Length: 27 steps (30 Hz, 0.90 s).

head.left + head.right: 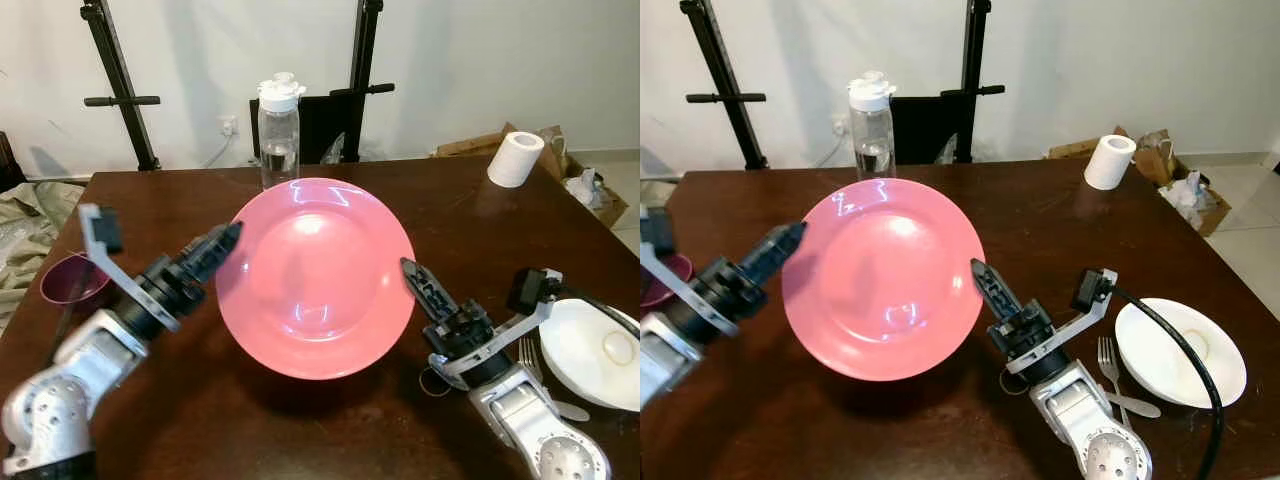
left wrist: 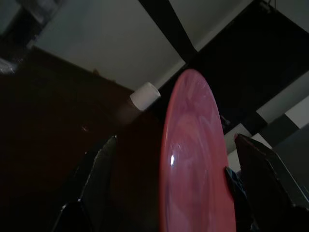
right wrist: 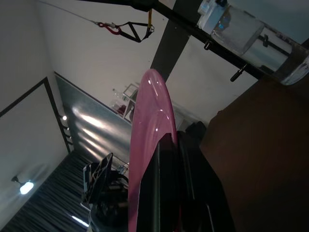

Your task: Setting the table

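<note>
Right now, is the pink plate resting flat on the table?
No: the pink plate is held above the table, pinched at its edge by the right gripper, casting a shadow below.

paper roll (image 1: 515,158): standing on the far right of the bench
cardboard box (image 1: 475,145): on the floor behind it
black stand (image 1: 120,75): against the wall
</note>
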Motion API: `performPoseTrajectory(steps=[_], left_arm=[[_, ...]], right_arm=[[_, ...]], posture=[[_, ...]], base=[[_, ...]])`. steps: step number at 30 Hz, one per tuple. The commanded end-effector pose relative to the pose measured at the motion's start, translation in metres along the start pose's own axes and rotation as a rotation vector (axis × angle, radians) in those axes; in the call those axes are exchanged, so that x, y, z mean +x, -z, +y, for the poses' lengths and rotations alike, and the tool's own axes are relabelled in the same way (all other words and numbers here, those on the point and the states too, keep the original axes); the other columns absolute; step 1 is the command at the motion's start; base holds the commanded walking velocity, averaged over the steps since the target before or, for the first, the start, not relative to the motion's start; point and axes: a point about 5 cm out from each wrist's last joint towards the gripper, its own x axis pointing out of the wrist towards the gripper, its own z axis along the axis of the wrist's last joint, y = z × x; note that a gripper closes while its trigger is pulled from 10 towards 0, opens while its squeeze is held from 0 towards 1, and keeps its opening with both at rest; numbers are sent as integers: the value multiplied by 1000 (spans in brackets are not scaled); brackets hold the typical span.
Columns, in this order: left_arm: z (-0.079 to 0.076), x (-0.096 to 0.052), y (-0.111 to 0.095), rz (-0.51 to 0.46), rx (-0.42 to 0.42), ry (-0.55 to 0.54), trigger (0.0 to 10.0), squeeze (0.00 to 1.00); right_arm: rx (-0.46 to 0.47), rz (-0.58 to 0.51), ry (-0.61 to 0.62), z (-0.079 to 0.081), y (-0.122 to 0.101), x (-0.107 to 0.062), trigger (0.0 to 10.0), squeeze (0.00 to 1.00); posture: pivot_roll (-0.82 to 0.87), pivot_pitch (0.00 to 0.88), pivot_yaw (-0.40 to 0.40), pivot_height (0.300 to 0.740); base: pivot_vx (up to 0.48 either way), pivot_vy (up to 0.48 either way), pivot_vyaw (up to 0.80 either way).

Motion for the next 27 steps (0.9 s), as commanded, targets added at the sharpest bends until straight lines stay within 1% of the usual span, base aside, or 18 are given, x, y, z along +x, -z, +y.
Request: performPoseTrajectory(steps=[1,7,8,10,11,12,13,14,20,27], left_arm=[[-3,-3,5,22,-9,-3,10000,0],[-2,-9,12,46,-46,-26,10000,0],[-3,-9,13,46,-50,-25,6510,0],[-4,-10,15,50,-60,-22,4196,0],[-4,-10,16,52,-65,-20,4196,0],[-5,-10,18,58,-70,-20,1922,0],[-5,-10,20,62,-73,-19,1922,0],[-5,-10,22,67,-77,-20,0,0],[-7,-7,27,78,-91,-16,0,0],[-7,-5,28,74,-94,-17,0,0]], right_arm=[[-1,-7,-26,5,-1,-1,10000,0],[-4,-9,-38,9,-2,-3,10000,0],[-4,-9,-41,9,-2,-2,10000,0],[-4,-9,-45,11,-1,-1,10000,0],[-4,-9,-47,11,-1,-1,10000,0],[-3,-8,-48,12,0,0,10000,0],[-3,-8,-50,12,0,0,10000,0],[-2,-8,-51,13,0,0,10000,0],[0,-2,-53,14,2,1,10000,0],[1,1,-50,14,3,0,10000,0]], posture=[[28,119,78,740],[30,119,78,740],[30,119,78,740],[30,119,78,740],[30,119,78,740],[31,118,79,740],[31,118,79,740],[29,116,81,740],[26,113,80,740],[20,111,81,740]], base=[[0,0,0],[0,0,0],[0,0,0],[0,0,0],[0,0,0],[0,0,0],[0,0,0],[0,0,0],[0,0,0],[0,0,0]])
